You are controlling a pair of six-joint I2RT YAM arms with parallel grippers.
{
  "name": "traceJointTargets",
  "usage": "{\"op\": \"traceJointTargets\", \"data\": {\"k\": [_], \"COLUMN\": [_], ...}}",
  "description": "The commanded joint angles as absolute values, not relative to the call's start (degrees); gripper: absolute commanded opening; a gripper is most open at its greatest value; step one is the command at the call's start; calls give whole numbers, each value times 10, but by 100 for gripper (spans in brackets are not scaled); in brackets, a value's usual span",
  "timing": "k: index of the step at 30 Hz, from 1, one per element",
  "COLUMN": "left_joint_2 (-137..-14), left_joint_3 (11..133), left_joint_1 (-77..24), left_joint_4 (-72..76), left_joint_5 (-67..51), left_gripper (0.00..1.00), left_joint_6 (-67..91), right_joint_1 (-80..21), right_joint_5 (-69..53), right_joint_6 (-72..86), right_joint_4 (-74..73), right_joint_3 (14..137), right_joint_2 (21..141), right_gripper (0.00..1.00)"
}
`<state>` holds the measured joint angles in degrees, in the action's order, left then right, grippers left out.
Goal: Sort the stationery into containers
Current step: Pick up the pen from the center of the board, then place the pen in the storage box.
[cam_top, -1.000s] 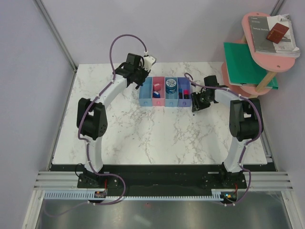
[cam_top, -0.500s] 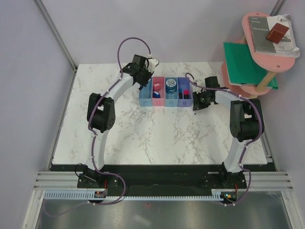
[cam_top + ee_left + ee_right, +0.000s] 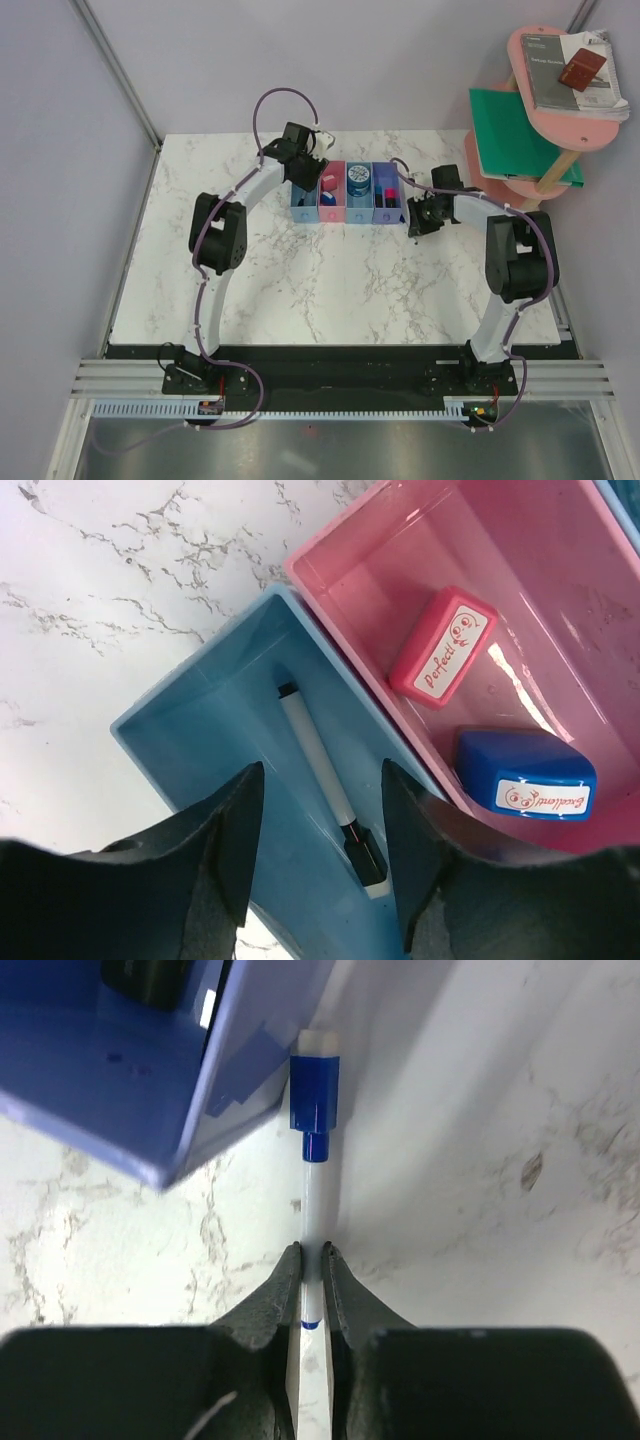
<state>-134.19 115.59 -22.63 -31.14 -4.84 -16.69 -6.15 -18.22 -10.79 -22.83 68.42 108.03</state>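
Lying in blue bin (image 3: 200,730): pen (image 3: 320,770); pink bin (image 3: 350,590): pink block (image 3: 443,648), blue block (image 3: 525,775).

Reaching forward with the white-and-black left arm (image 3: 215,235) and right arm (image 3: 515,255), forearms angled inward.
Holds the black two-finger left gripper (image 3: 320,790) pointing down, jaws parted; pinches a blue-capped white marker (image 3: 313,1185) in the black right gripper (image 3: 311,1257), fingers nearly meeting.
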Motion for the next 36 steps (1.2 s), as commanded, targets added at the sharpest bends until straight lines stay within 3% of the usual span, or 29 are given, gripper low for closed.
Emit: {"op": "traceJointTargets", "data": {"k": [1, 15, 18, 25, 36], "left_joint_2": [-1310, -1117, -1086, -1027, -1086], "left_joint_3": [1139, 1036, 1022, 1012, 1106], "left_joint_1": [-226, -226, -226, -228, -249], "left_joint_4": [-313, -341, -387, -478, -680], "left_joint_5": [-40, -116, -183, -461, -585], "left_gripper": [62, 66, 66, 66, 66], "left_joint_6": [-151, -198, -207, -206, -336], "right_joint_1": [-64, -64, -67, -127, -286], "right_joint_5": [-183, -117, -95, -40, 139], "right_joint_6": [-117, -226, -264, -382, -617], "right_joint_4": [-284, -370, -374, -364, -325], "right_joint_3": [670, 643, 621, 588, 604], "right_joint_2": [1024, 838, 783, 675, 593], "right_gripper": [12, 12, 12, 11, 7]}}
